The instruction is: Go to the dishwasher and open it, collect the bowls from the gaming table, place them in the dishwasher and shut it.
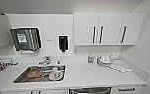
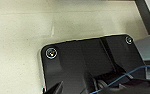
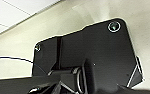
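I face a white kitchen counter (image 1: 86,75) in the head view. Just under its front edge, at the bottom middle, the top strip of the dishwasher (image 1: 89,90) shows as brushed steel; the rest of its front is cut off. The bowls and the gaming table are out of view. In the left wrist view, pale speckled floor (image 2: 21,32) lies beyond my arm's dark plate. Pale floor (image 3: 66,22) and a white panel (image 3: 13,12) lie beyond the plate in the right wrist view.
A steel sink (image 1: 21,78) holding dishes is set into the counter's left half, with a tap (image 1: 44,60) behind it. White dishes (image 1: 104,61) and a cloth (image 1: 121,65) lie at the back right. Wall cabinets (image 1: 108,28) hang above, and a side wall (image 1: 148,50) closes the right.
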Available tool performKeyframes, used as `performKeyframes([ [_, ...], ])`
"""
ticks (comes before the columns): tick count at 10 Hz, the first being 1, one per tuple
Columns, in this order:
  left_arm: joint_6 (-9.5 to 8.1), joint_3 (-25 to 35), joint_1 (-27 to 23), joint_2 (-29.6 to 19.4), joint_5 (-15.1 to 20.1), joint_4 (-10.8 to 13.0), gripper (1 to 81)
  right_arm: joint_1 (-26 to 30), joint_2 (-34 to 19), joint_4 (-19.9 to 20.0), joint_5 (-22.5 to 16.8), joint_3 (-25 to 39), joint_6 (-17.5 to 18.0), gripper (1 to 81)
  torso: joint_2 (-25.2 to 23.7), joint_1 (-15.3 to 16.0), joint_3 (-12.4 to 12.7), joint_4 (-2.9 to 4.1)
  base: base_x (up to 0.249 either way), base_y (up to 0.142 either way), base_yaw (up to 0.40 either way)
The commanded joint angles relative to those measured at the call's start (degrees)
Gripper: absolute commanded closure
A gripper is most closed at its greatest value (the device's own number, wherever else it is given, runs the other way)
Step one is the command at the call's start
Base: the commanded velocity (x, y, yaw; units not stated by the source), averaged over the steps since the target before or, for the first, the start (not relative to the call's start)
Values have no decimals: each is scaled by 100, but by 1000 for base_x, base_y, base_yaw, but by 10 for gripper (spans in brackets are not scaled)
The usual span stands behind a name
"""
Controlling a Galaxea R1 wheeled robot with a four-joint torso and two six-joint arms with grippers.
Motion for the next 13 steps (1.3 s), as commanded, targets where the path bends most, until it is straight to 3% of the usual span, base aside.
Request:
performKeyframes([
  [1, 5, 881, -190, -797, -245, 23, 10, 263, -799, 32, -254, 1229, 33, 10, 0, 0, 0, 0, 0, 0, 0],
  [2, 5, 1155, -190, -1009, -263, 23, 10, 281, -1082, 41, -263, 1707, 33, 10, 0, 0, 0, 0, 0, 0, 0],
  [3, -4, 1399, -190, -1210, -297, 14, 10, 325, -1405, 32, -342, 2196, 33, 10, -573, 369, 0, 0, 0, 0, 0],
  [4, -12, 1575, -190, -1403, -315, 14, 10, 325, -1703, 41, -351, 2600, 33, 10, -586, 376, 0, 0, 0, 0, 0],
  [5, -13, 1787, -190, -1615, -324, 14, 10, 343, -1969, 41, -342, 2990, 33, 10, -658, 419, -533, -133, 0, 0, 0],
  [6, -13, 2104, -190, -1896, -482, 14, 10, 343, -2260, 41, -307, 3403, 33, 10, -787, 500, -553, -5, 0, 0, 0],
  [9, -13, 3097, -190, -2679, -755, 23, 10, 588, -3068, 50, -272, 4422, 50, 10, -1252, 791, -920, -18, 0, 0, 0],
  [12, -21, 3598, -216, -3110, -834, 23, 10, 905, -3604, 191, -131, 5003, 50, 10, -1909, 1209, -1542, -18, 0, 0, 0],
  [13, -21, 3884, -225, -3361, -1042, 23, 10, 992, -3735, 234, 34, 5115, 59, 10, -2096, 1331, -1182, -18, 0, 0, 0],
])
